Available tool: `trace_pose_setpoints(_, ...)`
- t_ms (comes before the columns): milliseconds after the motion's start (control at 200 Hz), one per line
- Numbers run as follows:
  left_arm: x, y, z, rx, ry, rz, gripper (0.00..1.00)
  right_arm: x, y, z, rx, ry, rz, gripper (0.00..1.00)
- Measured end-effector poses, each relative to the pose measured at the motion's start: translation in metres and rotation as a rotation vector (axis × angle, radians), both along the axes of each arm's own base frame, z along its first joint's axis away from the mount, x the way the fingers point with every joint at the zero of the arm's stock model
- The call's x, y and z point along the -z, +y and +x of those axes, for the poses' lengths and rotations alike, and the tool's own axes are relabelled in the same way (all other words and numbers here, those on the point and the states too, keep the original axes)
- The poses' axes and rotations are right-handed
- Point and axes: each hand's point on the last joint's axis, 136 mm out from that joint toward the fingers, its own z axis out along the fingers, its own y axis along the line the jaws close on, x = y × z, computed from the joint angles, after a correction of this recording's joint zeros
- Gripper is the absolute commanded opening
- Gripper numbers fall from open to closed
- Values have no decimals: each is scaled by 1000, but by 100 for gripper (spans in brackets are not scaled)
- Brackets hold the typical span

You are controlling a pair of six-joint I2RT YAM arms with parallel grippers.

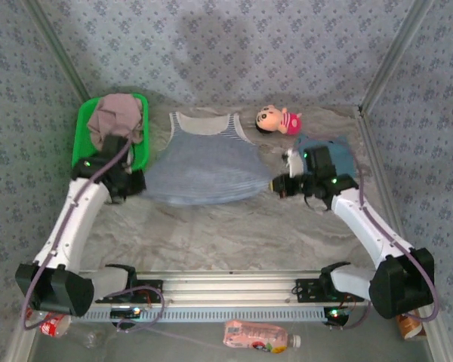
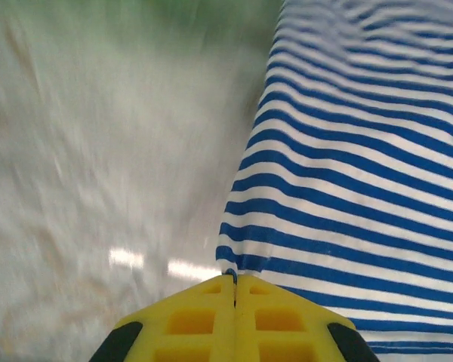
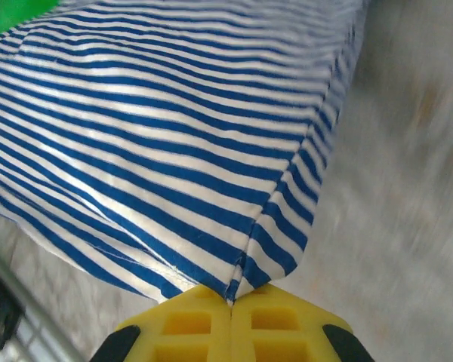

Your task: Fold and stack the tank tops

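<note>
Clamped left gripper [image 2: 235, 283] on left hem corner of navy-and-white thin-striped cloth tank top [image 1: 204, 162]; clamped right gripper [image 3: 232, 298] on right corner. Held hem stretched taut mid grey marbled table [image 1: 211, 241], likely for flinging top out flat.

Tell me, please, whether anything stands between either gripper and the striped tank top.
Nothing visible does: the left gripper and the right gripper are each shut on a hem corner of the striped tank top.
</note>
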Motion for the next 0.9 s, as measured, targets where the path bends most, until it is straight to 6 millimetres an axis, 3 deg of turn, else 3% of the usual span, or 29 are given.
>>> trace_pose_setpoints(50, 28, -1, -24, -24, 89, -4, 0, 25, 0, -19, 2, 88, -20, 0)
trace_pose_setpoints(120, 45, -1, -46, -65, 140, -19, 0, 52, -2, -42, 6, 191, -51, 0)
trace_pose_setpoints(230, 53, -6, -61, -107, 145, -47, 0, 69, -2, -61, 13, 264, -95, 0)
trace_pose_setpoints(335, 73, -12, -77, -128, 215, -39, 0, 81, -3, -75, 1, 305, -153, 0)
trace_pose_setpoints(480, 96, -13, -99, -164, 308, -10, 0, 90, -7, -91, -26, 347, -221, 1)
trace_pose_setpoints(655, 98, -26, -112, -156, 327, -11, 1, 91, -14, -110, -48, 368, -297, 1)
trace_pose_setpoints(899, 97, -25, -143, -183, 374, -15, 4, 84, -24, -129, -55, 422, -410, 1)
